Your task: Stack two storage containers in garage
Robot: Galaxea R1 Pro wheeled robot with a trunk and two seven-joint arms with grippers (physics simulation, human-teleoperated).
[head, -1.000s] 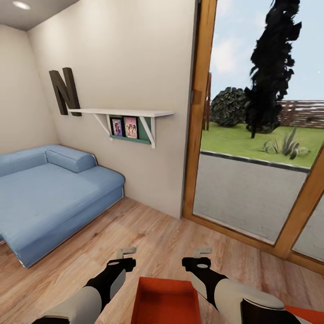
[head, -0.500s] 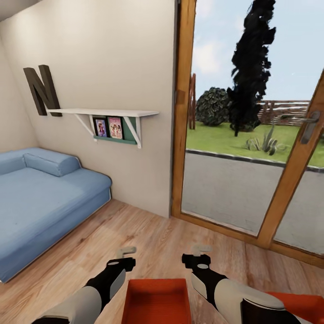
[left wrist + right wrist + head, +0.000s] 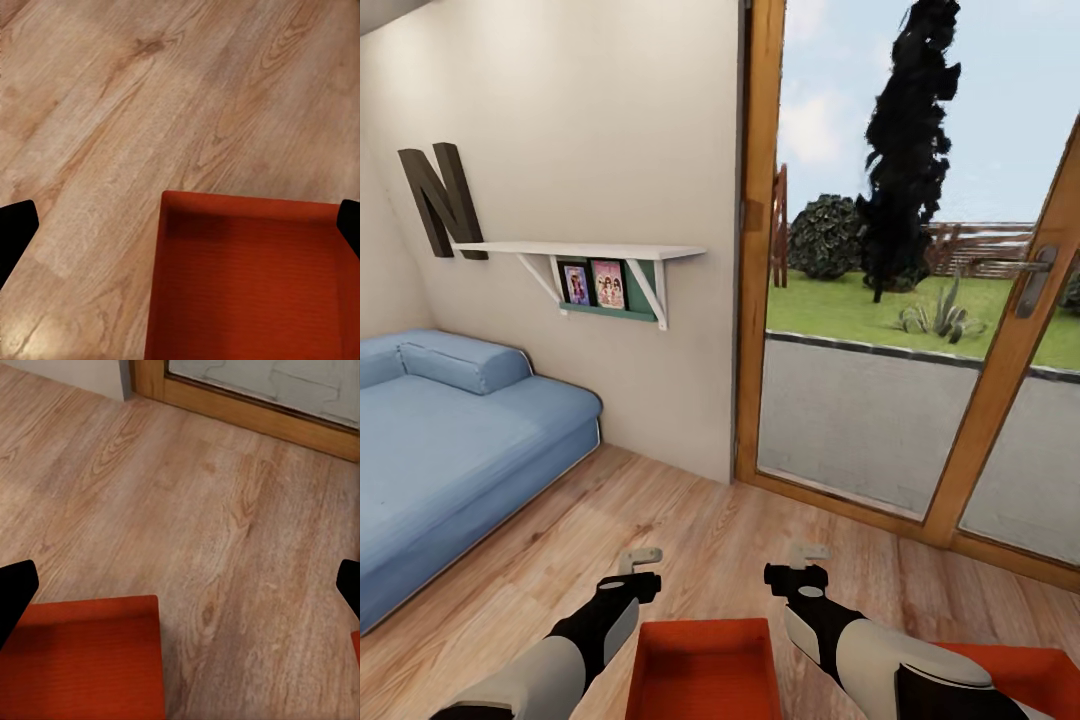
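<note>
Location: living room, plank floor (image 3: 690, 520), sofa (image 3: 450, 440) on the left, glass doors (image 3: 900, 300) ahead.
Change: whole head view has swung since a second ago; wall shelf (image 3: 590, 250) and door frame sit further left. Camera turn, not moved goods.
Bins: one bin (image 3: 705, 670) on the planks between both arms; second bin (image 3: 1020, 675) beside the right arm, partly hidden.
Left gripper (image 3: 642, 570): spread wide, empty, above the near bin's rim.
Right gripper (image 3: 802, 565): spread wide, empty.
Progress: nothing lifted; garage not reached.
Reading: robot likely squaring up to grasp the near bin.
</note>
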